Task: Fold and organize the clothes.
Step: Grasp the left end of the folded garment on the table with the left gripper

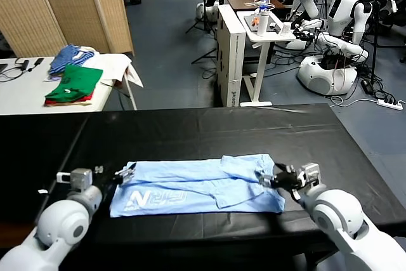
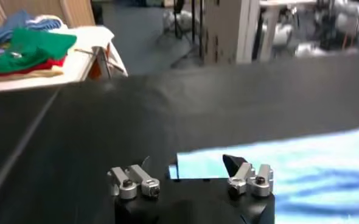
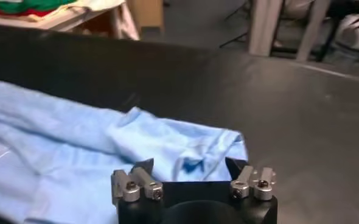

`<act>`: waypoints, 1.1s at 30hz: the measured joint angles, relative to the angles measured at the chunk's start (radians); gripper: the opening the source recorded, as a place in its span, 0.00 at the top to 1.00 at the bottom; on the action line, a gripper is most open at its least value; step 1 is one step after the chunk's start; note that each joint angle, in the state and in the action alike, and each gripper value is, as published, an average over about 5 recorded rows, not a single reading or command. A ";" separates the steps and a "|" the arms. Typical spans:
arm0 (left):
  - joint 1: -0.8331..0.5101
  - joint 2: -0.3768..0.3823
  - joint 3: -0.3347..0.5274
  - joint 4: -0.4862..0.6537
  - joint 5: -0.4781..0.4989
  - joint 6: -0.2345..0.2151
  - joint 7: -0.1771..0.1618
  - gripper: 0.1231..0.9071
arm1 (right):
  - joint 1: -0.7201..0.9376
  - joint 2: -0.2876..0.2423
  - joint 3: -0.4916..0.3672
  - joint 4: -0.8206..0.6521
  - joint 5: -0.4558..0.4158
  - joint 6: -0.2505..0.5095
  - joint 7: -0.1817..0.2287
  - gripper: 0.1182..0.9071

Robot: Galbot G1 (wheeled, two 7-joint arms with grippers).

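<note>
The clothes are one light sky-blue T-shirt [image 1: 196, 186], folded into a long strip across the black table [image 1: 209, 134], with white lettering [image 1: 155, 198] near its left end. My left gripper [image 1: 127, 172] stands open at the shirt's left edge, holding nothing; the left wrist view shows the shirt edge [image 2: 277, 164] just beyond the spread left gripper [image 2: 188, 165]. My right gripper [image 1: 268, 179] is open over the shirt's right end. In the right wrist view the rumpled sleeve fold [image 3: 173, 143] lies loose beyond the open right gripper [image 3: 190, 164].
A white side table [image 1: 19, 90] at the far left carries folded green-and-red garments [image 1: 75, 85] and a blue striped pile [image 1: 70, 57]. Behind the black table stand a white cabinet [image 1: 231, 55], a desk and other robots [image 1: 333, 36].
</note>
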 joint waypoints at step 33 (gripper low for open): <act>-0.109 -0.113 0.054 0.191 -0.036 -0.003 0.003 0.68 | 0.013 0.118 -0.006 -0.153 -0.080 0.093 0.034 0.93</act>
